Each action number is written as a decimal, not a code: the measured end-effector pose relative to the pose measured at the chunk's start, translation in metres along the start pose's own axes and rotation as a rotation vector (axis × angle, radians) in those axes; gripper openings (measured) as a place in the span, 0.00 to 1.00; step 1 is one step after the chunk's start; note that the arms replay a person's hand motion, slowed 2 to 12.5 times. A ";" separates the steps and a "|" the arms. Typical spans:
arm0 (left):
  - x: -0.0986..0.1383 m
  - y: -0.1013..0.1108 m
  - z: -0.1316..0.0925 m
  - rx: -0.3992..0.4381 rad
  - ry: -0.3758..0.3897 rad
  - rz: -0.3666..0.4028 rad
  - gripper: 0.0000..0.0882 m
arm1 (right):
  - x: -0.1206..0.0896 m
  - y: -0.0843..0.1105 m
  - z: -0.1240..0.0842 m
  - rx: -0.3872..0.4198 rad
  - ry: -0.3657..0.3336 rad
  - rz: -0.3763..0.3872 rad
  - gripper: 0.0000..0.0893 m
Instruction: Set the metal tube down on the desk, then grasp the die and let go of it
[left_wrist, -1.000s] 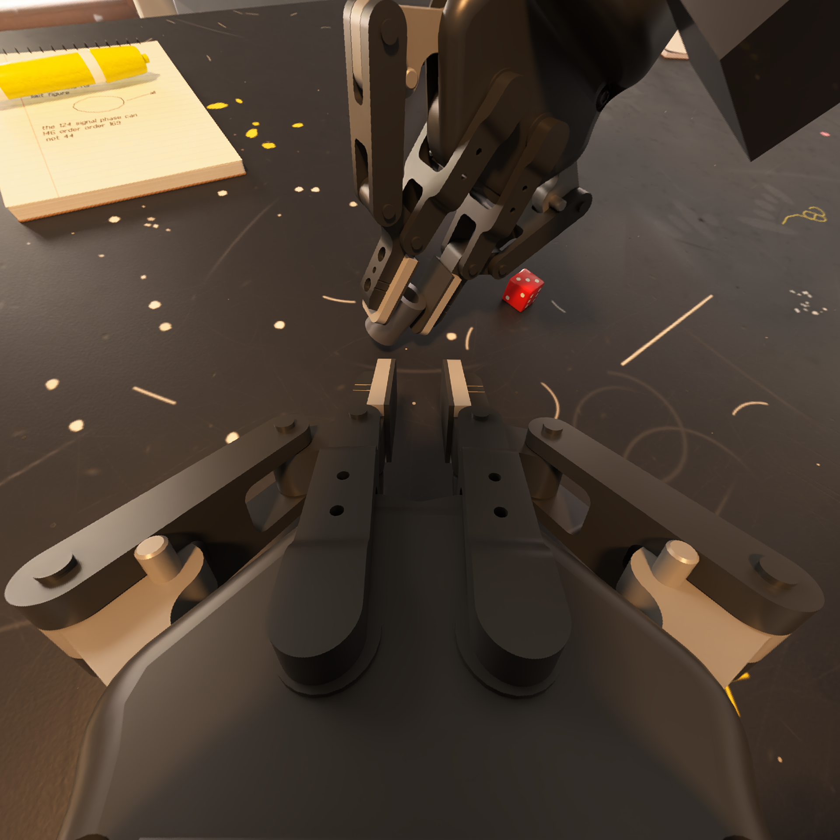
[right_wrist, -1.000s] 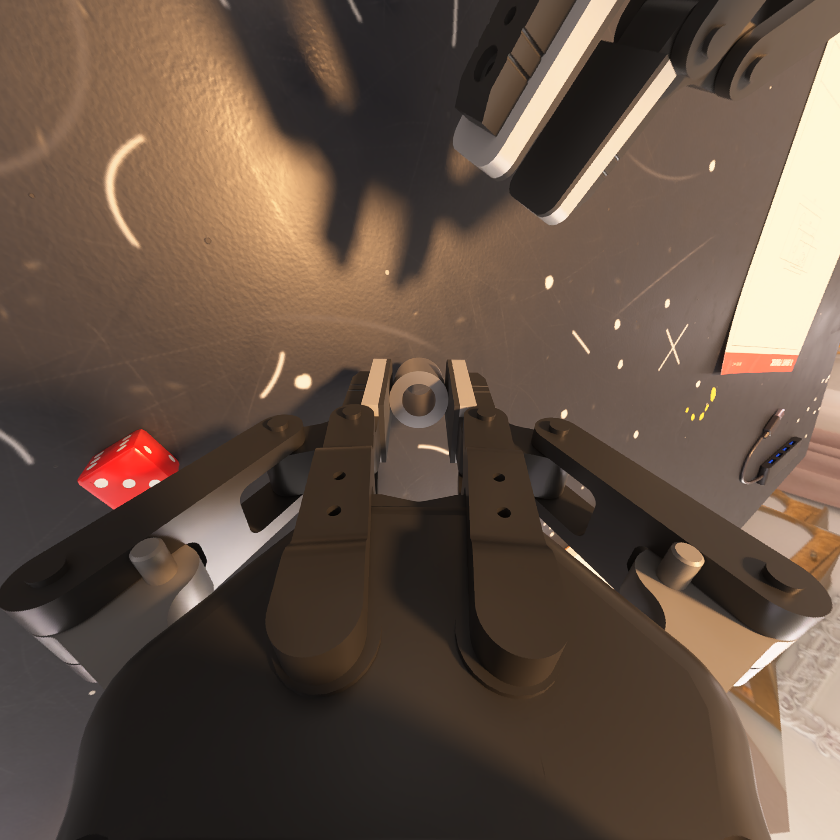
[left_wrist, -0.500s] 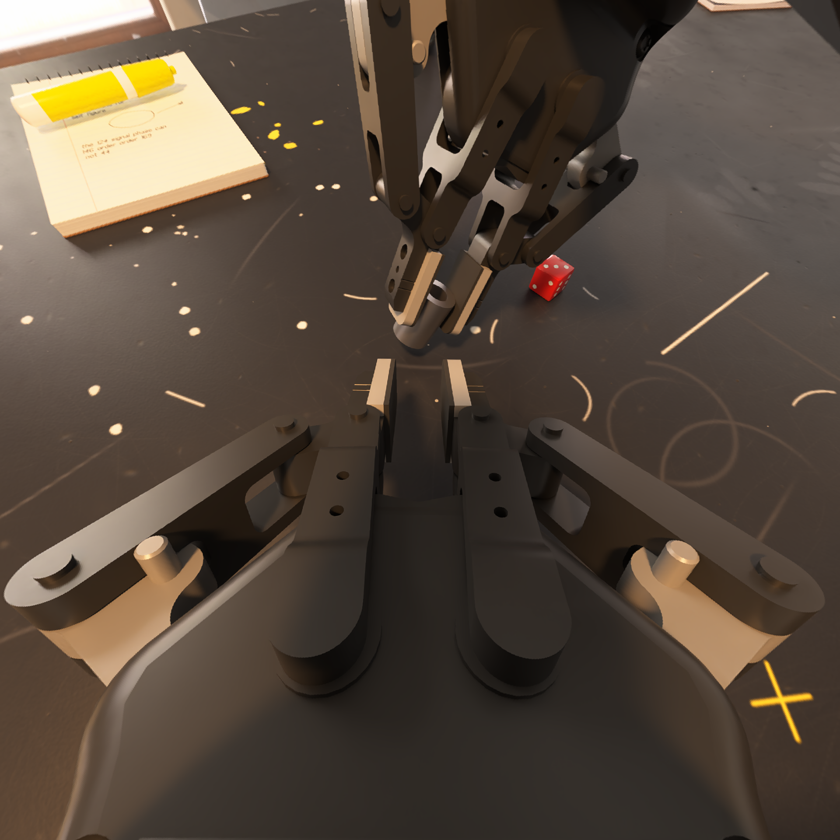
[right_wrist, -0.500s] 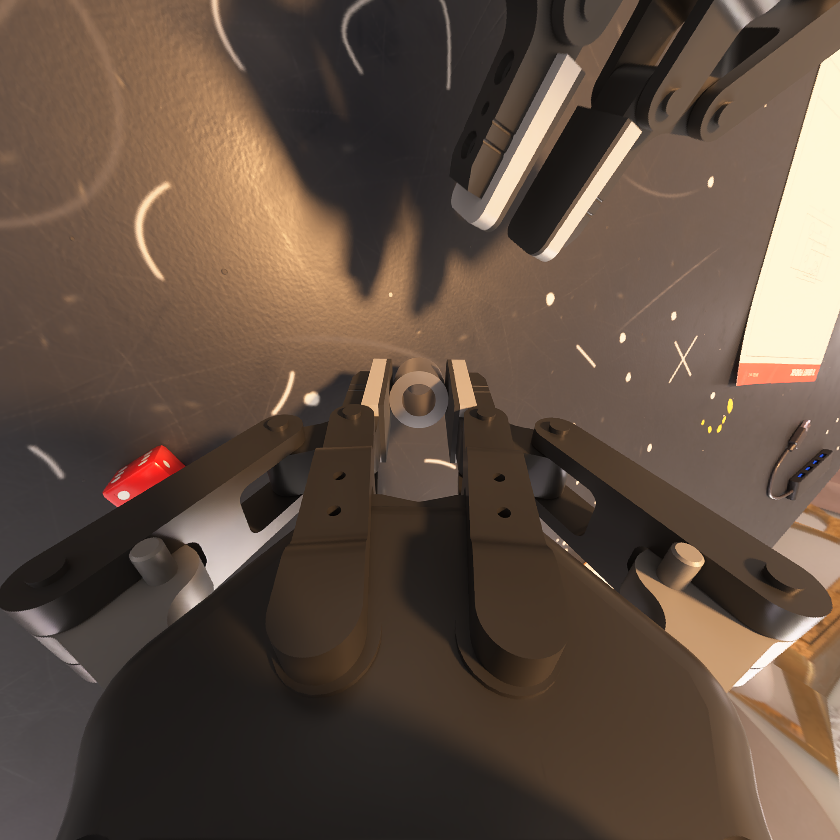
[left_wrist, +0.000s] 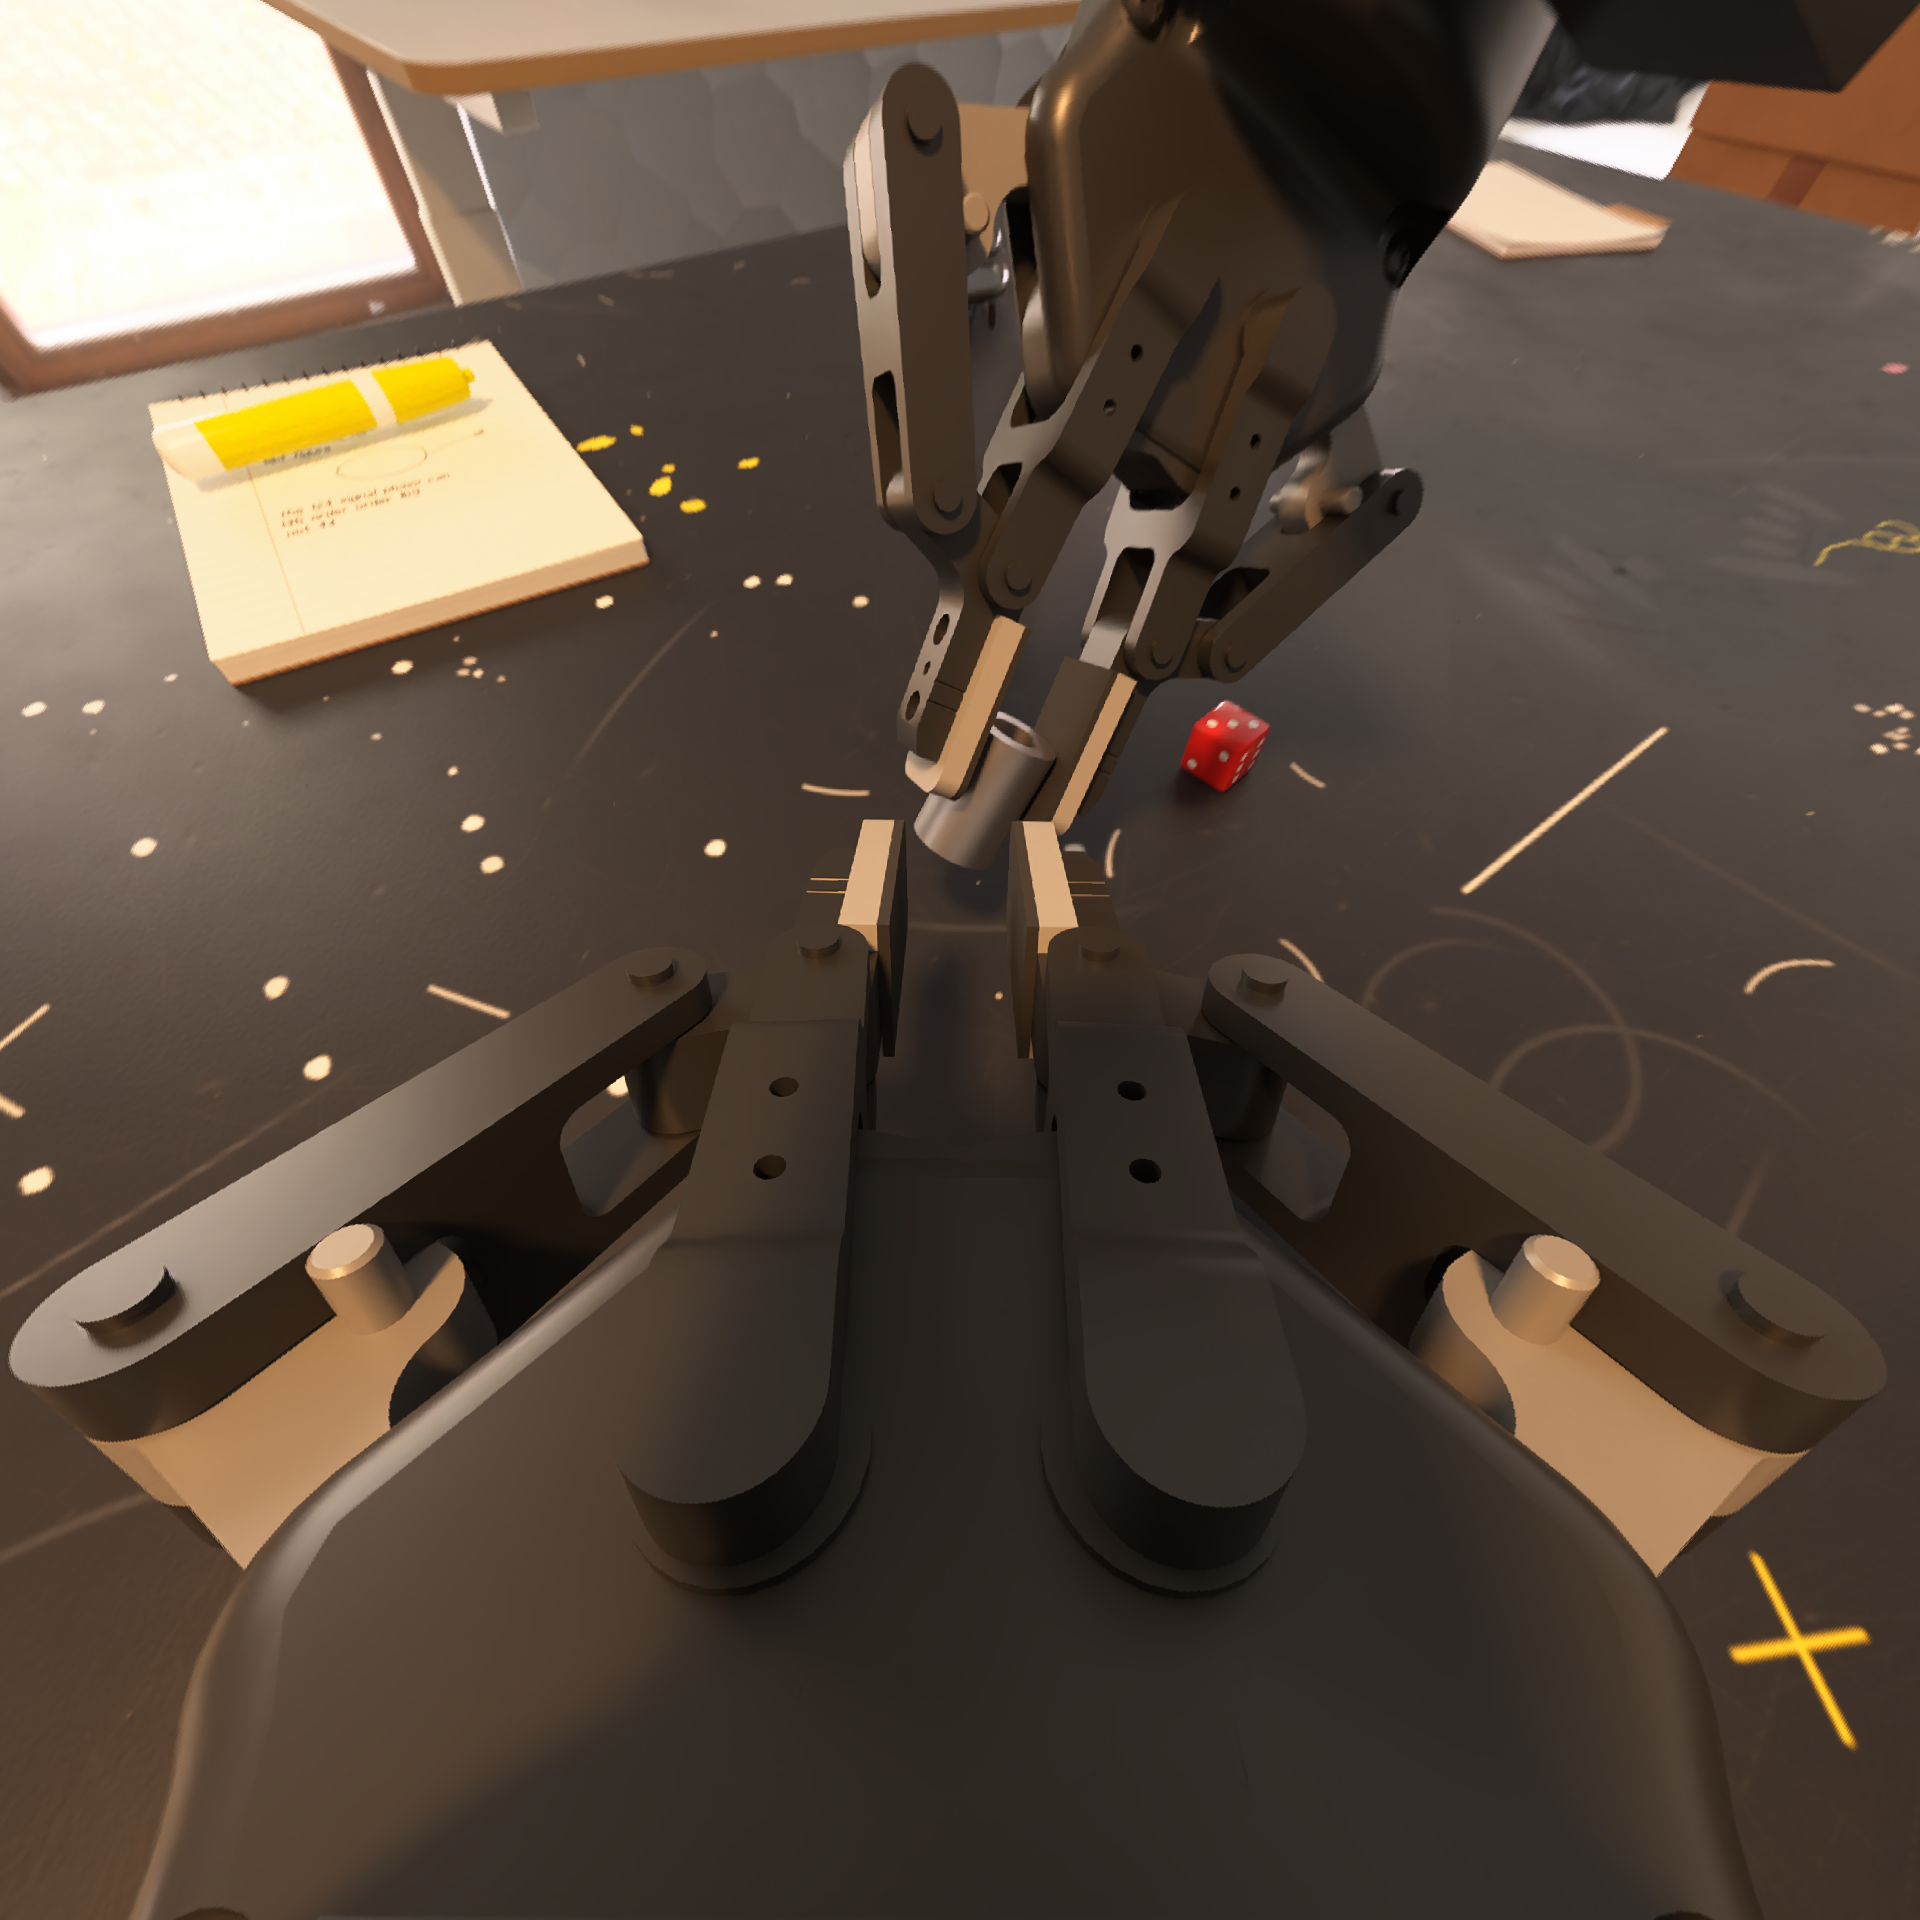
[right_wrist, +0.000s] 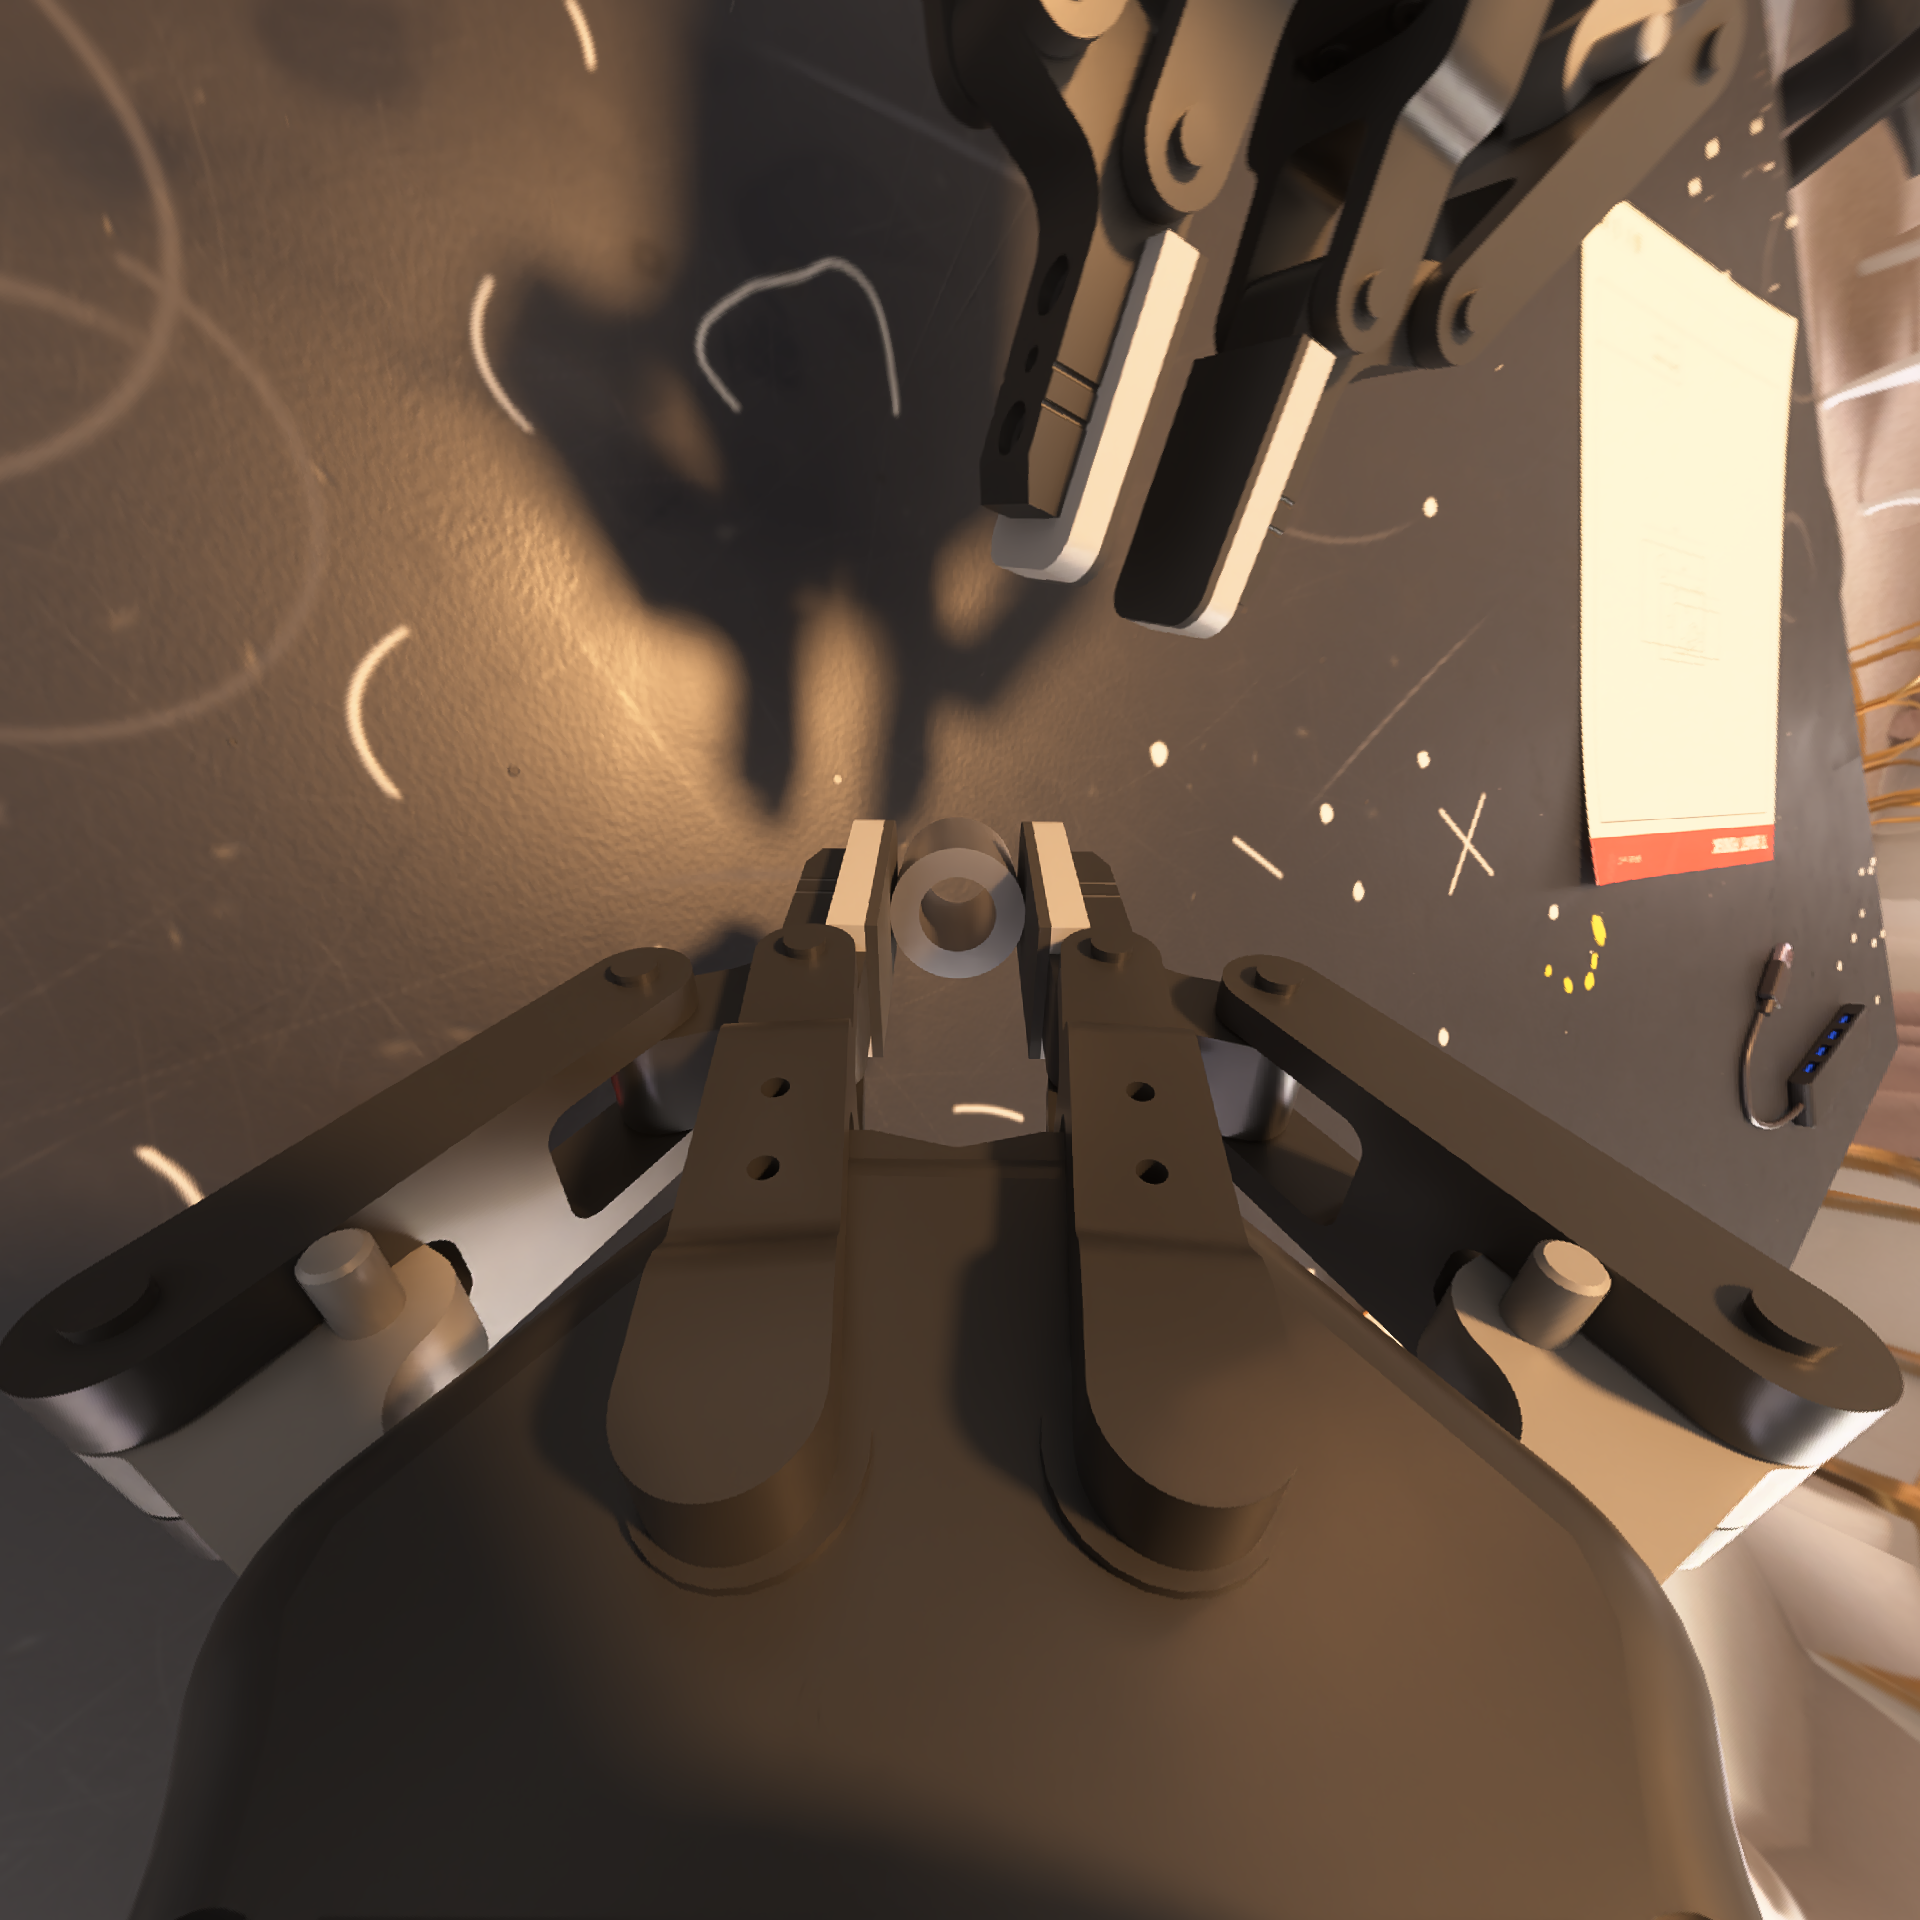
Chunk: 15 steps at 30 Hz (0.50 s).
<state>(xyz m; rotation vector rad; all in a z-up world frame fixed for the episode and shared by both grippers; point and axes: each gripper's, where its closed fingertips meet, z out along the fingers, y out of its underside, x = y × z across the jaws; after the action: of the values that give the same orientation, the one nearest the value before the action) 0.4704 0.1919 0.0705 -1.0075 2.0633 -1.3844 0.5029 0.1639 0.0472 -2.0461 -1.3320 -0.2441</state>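
My right gripper is shut on the short grey metal tube, which sits end-on between its pads. In the left wrist view the right gripper reaches down steeply and holds the tube tilted, its lower end just above the dark desk. My left gripper is open by a narrow gap and empty, its tips just short of the tube; it also shows in the right wrist view. The red die lies on the desk right of the tube. The right wrist view hides it behind the gripper's linkage.
A yellow-paged notepad with a yellow marker on it lies at the far left. A different pad shows in the right wrist view, near a small USB hub. Another pad lies at the far right.
My left gripper has come closer to the right one and tilted up, still open. The right gripper keeps the tube. The die has slid out of sight in the right wrist view.
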 end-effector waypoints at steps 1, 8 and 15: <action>0.001 -0.003 -0.001 0.017 0.008 -0.001 0.20 | 0.001 -0.002 -0.001 0.018 0.010 0.012 0.23; 0.008 -0.022 -0.010 0.146 0.062 -0.023 0.20 | 0.009 -0.017 -0.015 0.177 0.085 0.116 0.23; 0.011 -0.039 -0.021 0.258 0.098 -0.056 0.20 | 0.017 -0.032 -0.034 0.372 0.159 0.242 0.23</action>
<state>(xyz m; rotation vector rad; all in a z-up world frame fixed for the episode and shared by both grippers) 0.4612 0.1870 0.1146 -0.9095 1.8738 -1.7078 0.4894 0.1628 0.0955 -1.8076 -0.9416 -0.0433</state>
